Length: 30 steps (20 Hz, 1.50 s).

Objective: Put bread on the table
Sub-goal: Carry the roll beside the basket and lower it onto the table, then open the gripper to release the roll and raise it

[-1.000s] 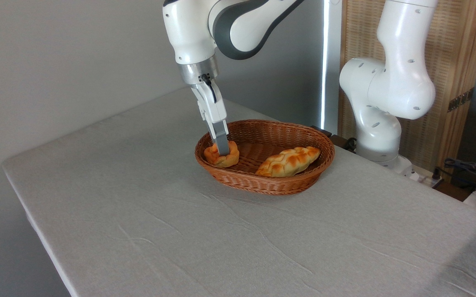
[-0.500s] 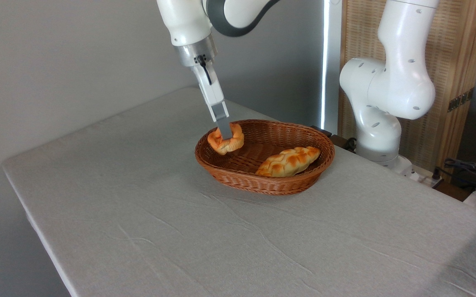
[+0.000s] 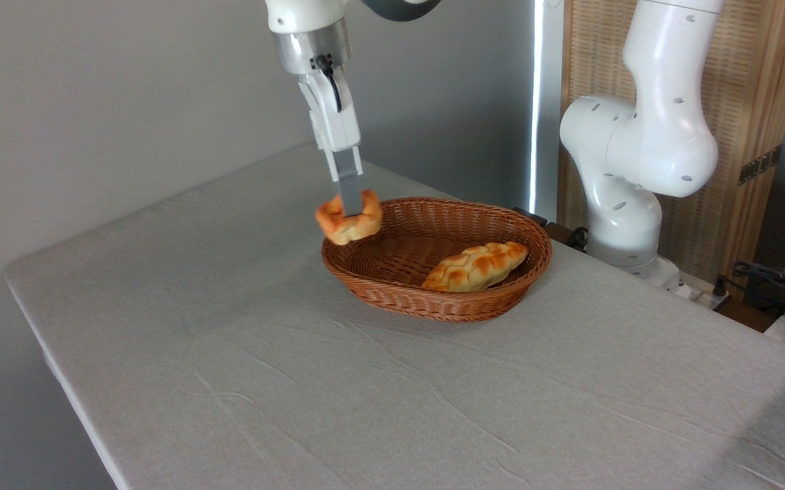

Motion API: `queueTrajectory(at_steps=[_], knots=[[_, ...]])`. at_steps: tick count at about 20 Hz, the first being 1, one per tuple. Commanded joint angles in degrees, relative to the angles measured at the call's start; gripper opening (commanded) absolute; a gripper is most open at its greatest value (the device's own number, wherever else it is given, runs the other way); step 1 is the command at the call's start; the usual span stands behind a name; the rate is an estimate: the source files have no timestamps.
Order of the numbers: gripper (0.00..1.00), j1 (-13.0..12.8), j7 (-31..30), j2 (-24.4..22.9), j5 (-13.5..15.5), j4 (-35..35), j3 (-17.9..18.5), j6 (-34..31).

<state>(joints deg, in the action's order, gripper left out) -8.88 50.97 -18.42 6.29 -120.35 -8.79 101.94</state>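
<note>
Nearest you, wrinkled grey table (image 3: pixel 297 381), beyond it wicker basket (image 3: pixel 494 299) keeping the braided loaf (image 3: pixel 476 266), bread (image 3: pixel 348 219) now lifted over the basket's left rim, gripper (image 3: pixel 351 207) clamped on it, no writing readable.

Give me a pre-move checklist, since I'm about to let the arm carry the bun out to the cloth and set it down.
1. gripper shut on the bread: ok.
2. Bread lifted above the basket rim: ok.
3. Braided loaf left lying in the basket: ok.
4. Bare table cloth left of the basket for placing: ok.
5. Grip firmness on the tilted bread: cannot tell.
</note>
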Motion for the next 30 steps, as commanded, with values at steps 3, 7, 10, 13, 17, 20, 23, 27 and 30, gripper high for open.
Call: queueTrajectory(at_steps=[3,7,10,13,17,20,23,27,30], knots=[[0.34,-0.35,0.88,6.54,-4.96,1.52,1.67,15.09],[0.40,-0.78,0.88,12.96,-9.71,1.52,0.80,23.56],[0.68,-1.31,0.79,16.05,-10.51,1.52,0.53,24.62],[0.98,-1.58,0.88,16.75,-10.51,1.52,0.44,24.62],[1.00,-1.66,0.97,16.93,-10.51,1.61,0.27,24.71],[1.00,-1.58,0.79,16.93,-10.42,1.96,0.27,24.71],[1.00,-1.66,0.71,16.75,-10.25,1.96,0.27,24.71],[1.00,-1.58,0.18,16.14,-9.63,2.84,0.35,24.62],[1.00,-1.58,-0.17,15.79,-9.19,4.24,1.14,24.36]])
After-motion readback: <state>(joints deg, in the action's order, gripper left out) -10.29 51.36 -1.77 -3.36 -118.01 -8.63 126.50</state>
